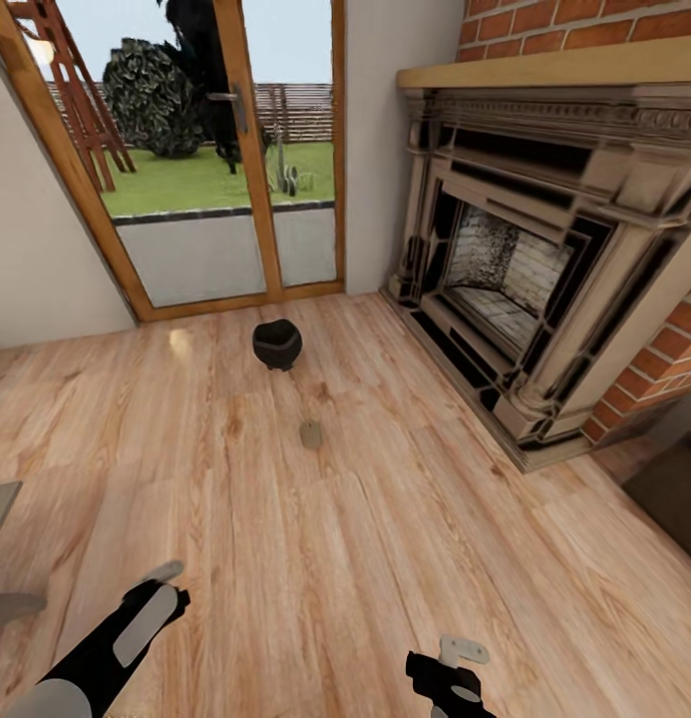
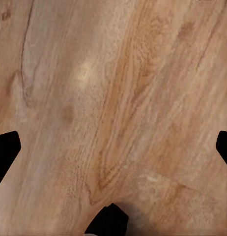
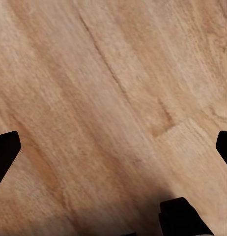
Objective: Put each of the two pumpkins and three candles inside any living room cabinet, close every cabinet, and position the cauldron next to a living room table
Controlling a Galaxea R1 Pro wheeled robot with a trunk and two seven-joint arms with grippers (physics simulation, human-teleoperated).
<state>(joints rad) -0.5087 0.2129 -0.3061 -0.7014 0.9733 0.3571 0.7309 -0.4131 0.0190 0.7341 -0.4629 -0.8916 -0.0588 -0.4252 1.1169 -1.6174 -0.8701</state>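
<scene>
Cauldron and candle seen on the wooden floor between the glass door and the fireplace.

The black cauldron [image 1: 277, 344] is set upright on the floor [image 1: 315, 558], just in front of the glass door [image 1: 225, 150] and well apart from the fireplace [image 1: 529, 269]. A small pale candle [image 1: 310, 434] is seen nearer the robot than the cauldron, apart from it. The left end effector [image 1: 161, 588] and the right end effector [image 1: 455, 663] are held low above bare planks, far from the cauldron; in both wrist views the dark fingers [image 2: 6, 147] [image 3: 6, 147] are shown spread wide apart with nothing between them.
</scene>
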